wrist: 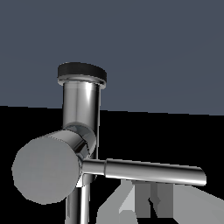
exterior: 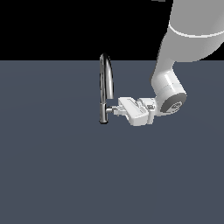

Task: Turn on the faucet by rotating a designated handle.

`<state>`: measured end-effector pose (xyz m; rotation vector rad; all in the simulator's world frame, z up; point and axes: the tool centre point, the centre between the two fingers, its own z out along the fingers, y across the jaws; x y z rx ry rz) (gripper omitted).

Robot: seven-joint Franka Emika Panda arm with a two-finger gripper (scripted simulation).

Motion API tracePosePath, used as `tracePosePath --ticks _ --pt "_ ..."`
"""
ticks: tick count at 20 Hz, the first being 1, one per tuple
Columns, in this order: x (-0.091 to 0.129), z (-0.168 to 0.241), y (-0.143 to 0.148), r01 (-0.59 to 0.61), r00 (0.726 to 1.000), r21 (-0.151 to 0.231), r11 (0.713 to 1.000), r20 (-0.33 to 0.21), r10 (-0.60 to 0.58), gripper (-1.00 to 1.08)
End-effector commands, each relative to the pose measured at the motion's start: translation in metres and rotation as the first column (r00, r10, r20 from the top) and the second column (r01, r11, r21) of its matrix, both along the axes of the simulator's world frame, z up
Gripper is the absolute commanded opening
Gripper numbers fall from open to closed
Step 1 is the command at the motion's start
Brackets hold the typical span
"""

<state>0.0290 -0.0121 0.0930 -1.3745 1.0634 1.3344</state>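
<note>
Your gripper [exterior: 114, 109] was at the handle [exterior: 112, 108].
The faucet [exterior: 105, 87] stood mid-surface, far from the edges; I could not tell if the gripper was holding anything.

My gripper [exterior: 114, 109] is white with grey bits. The faucet [exterior: 105, 87] is shiny silver, and its handle [wrist: 153, 171] is silver too. The floor [exterior: 65, 175] is dark blue-grey. Behind it is black.

A bare simulated test scene, not a real room: a flat, featureless slate-grey bench [exterior: 57, 175] under a plain black backdrop, with only a faucet [exterior: 105, 89] standing on it.
</note>
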Motion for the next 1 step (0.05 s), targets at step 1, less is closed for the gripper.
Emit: tracePosePath --ticks 1 --pt "-0.0123 -0.0299 -0.0114 0.018 0.999 -0.013 1.0 -0.035 -0.018 -1.0"
